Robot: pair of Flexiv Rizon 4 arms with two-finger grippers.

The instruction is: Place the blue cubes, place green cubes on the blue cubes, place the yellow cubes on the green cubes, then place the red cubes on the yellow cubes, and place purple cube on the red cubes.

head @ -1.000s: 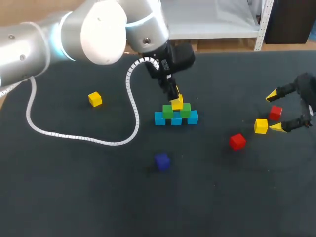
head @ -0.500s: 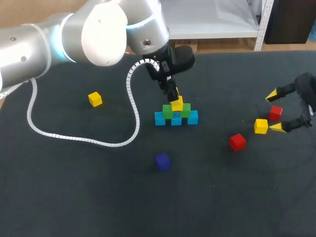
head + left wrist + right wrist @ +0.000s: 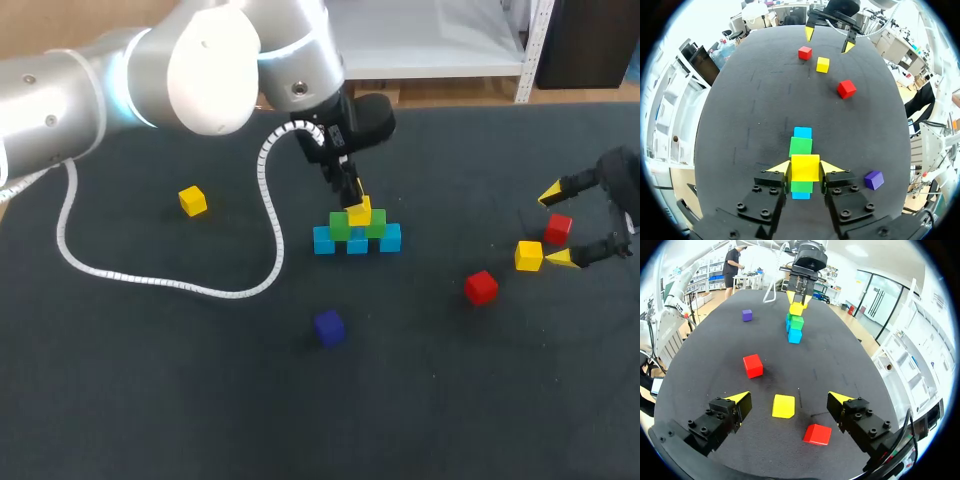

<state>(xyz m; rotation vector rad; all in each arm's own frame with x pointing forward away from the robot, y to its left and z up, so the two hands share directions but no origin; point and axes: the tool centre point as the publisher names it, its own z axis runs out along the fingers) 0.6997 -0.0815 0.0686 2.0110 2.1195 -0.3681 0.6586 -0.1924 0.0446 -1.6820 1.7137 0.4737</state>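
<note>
**A:** From the head view, who has the stack?

**B:** The left end effector [image 3: 352, 197] is clamped on the top yellow cube [image 3: 359, 213]. That cube sits atop two green cubes [image 3: 340, 227], over three blue cubes [image 3: 357, 243]. The right end effector [image 3: 556, 226] is well right of the stack with its fingers apart. A lone yellow cube [image 3: 193, 200] lies well left of the stack on the tabletop [image 3: 150, 400].

**A:** And the left wrist view?

**B:** Both yellow tips press the top yellow cube [image 3: 805, 167] from two sides. The purple cube [image 3: 873, 179] is beside the stack, and the near red cube [image 3: 846, 89] is beyond it.

**A:** The right wrist view?

**B:** Its fingers stand wide open. The second yellow cube [image 3: 783, 406] and the far red cube [image 3: 817, 434] lie untouched between them, far from the stack.
</note>
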